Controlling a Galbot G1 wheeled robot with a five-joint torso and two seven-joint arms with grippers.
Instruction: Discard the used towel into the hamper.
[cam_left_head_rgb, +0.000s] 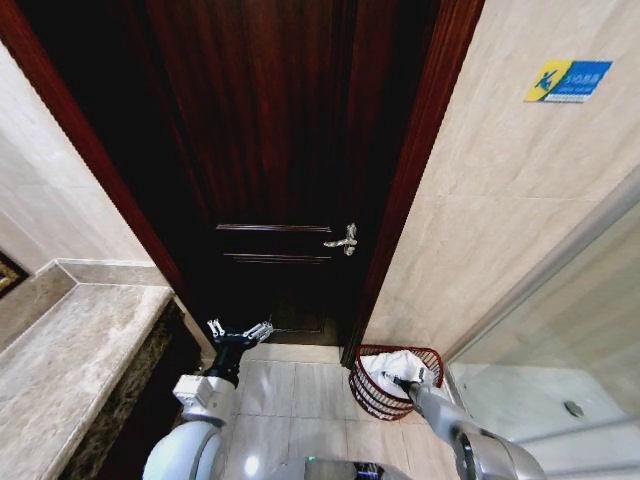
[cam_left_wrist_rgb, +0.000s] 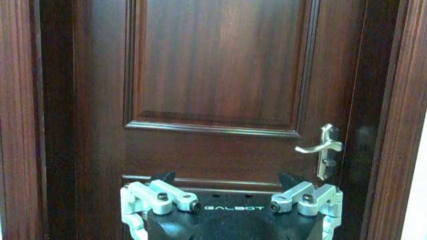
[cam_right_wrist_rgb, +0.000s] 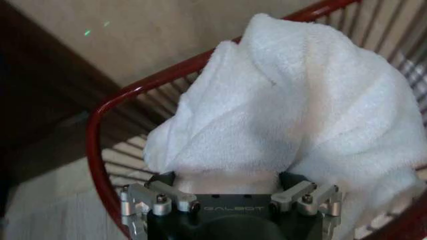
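One soft white towel (cam_right_wrist_rgb: 293, 105) sits bunched in the hamper (cam_left_head_rgb: 372, 385) at your right. It's light and limp, so pinch a thick fold. Your right gripper (cam_right_wrist_rgb: 227, 182) stands spread around it; your left gripper (cam_left_head_rgb: 240, 333) hangs wide open, empty, facing the door (cam_left_wrist_rgb: 220, 75).

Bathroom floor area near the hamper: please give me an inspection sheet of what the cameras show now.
Surface: pale tiled floor.
Job's things: white towel lies in the red wire hamper, heaped above its rim.
Clutter: nothing seen.
Grippers: right claw open, its fingers at the towel's lower edge over the hamper; left claw open, held up facing the door.
Cables: nothing seen.
Surroundings: dark wooden door with silver lever handle, marble counter, glass shower screen.
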